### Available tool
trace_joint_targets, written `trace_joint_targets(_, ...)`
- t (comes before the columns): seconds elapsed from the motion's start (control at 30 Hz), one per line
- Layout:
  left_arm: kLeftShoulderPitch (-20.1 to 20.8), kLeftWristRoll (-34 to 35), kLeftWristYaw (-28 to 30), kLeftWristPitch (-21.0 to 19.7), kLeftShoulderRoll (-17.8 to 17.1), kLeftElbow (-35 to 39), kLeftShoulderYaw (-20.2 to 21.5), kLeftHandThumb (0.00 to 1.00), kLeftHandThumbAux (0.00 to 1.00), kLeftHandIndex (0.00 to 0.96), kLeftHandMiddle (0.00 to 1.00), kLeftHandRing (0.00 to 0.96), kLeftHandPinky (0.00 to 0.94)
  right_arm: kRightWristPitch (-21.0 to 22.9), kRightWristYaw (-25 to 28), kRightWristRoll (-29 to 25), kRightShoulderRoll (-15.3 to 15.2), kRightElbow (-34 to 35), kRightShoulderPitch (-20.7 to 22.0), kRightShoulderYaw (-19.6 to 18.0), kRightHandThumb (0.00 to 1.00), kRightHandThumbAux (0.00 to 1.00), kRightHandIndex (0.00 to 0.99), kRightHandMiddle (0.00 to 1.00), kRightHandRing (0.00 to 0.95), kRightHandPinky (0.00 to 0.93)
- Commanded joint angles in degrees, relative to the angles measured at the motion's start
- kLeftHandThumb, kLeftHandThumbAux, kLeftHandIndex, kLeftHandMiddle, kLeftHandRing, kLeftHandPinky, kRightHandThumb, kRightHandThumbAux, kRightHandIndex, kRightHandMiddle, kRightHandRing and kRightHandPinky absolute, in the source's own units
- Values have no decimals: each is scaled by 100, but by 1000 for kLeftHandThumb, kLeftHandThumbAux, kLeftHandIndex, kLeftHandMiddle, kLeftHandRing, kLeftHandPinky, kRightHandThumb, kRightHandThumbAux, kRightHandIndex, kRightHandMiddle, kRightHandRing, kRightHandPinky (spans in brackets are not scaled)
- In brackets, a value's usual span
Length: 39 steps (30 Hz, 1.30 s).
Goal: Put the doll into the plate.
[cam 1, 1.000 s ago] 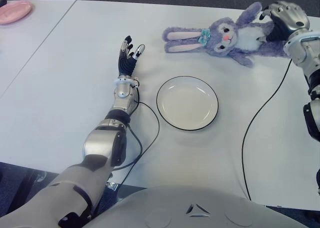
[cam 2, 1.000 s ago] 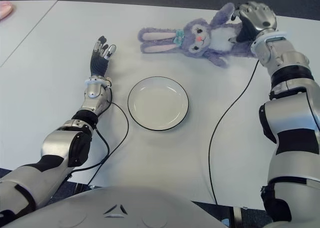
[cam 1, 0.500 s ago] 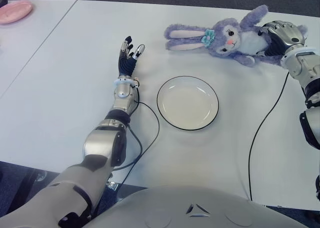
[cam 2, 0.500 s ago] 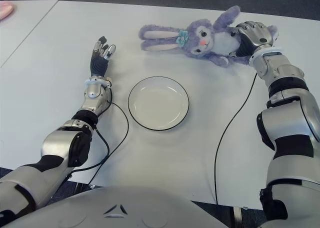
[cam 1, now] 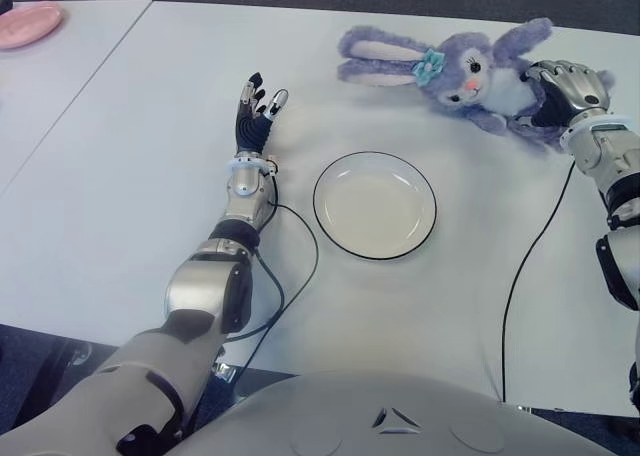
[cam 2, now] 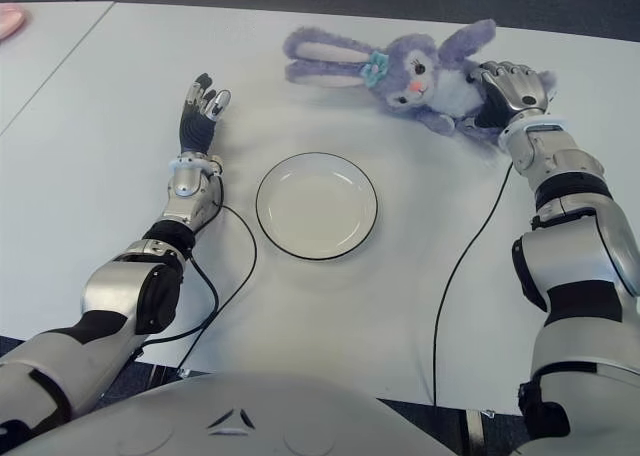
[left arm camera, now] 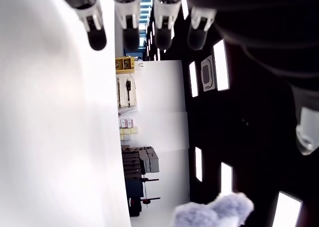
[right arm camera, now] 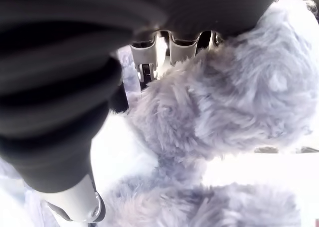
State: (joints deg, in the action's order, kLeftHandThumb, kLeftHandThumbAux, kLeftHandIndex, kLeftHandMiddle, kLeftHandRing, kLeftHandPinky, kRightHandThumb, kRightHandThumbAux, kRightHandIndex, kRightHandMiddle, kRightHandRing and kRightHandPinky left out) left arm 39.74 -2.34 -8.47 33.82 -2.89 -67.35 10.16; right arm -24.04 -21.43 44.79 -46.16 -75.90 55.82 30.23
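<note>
Purple plush covers the doll, a long-eared rabbit with a white belly and a teal bow by one ear. It is at 1 o'clock from the plate, well apart from it, with its ears pointing toward 9 o'clock. Whether it rests on the table or is lifted clear cannot be told.

The right hand is closed around the doll's lower body at the 3 o'clock end; in the right wrist view its fingers are curled into the fur.

The plate is white with a dark rim, empty, and flat on the white table.

The left hand shows at 10 o'clock from the plate, near it, fingers extended and holding nothing. A black cable runs across the table at 3 o'clock from the plate. A pink dish sits at the far 10 o'clock corner.
</note>
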Motion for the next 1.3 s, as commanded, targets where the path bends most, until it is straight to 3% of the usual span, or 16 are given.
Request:
trace_joint_targets(0.03, -1646, -65, 192, -573, 55, -944, -8, 0, 446, 86, 79, 83, 91, -110, 377, -208, 54, -208, -890, -119, 224, 833, 239, 198, 168, 192)
trace_joint_targets(0.2, -1658, -67, 193, -570, 18, -942, -9, 0, 442, 83, 83, 89, 97, -66, 422, -357, 53, -231, -1056, -228, 231, 846, 251, 206, 185, 210)
trace_joint_targets(0.5, -1664, -54, 263, -523, -7, -945, 0, 0, 440, 84, 88, 91, 95, -34, 446, -596, 179, -216, -1228, -413, 384, 822, 298, 217, 198, 225)
trace_joint_targets(0.77, -1604, -115, 154, -649, -8, -951, -57, 0, 443, 85, 96, 99, 105, -54, 541, -706, 291, -203, -1283, -457, 428, 818, 314, 223, 208, 250)
trace_joint_targets(1.0, -1604, -143, 105, -663, -13, -952, -82, 0, 449, 88, 106, 106, 94, 16, 639, -909, 566, -248, -1481, -608, 446, 816, 307, 226, 211, 249)
trace_joint_targets(1.17, -1604, -120, 163, -643, -21, -951, -63, 0, 451, 85, 106, 107, 96, -62, 773, -1078, 863, -251, -1626, -692, 450, 814, 296, 244, 248, 327)
trace_joint_targets(1.3, -1600, -127, 174, -653, -47, -957, -67, 0, 446, 80, 107, 111, 101, -483, 1174, -1387, 1071, -159, -1713, -852, 449, 803, 278, 255, 281, 362)
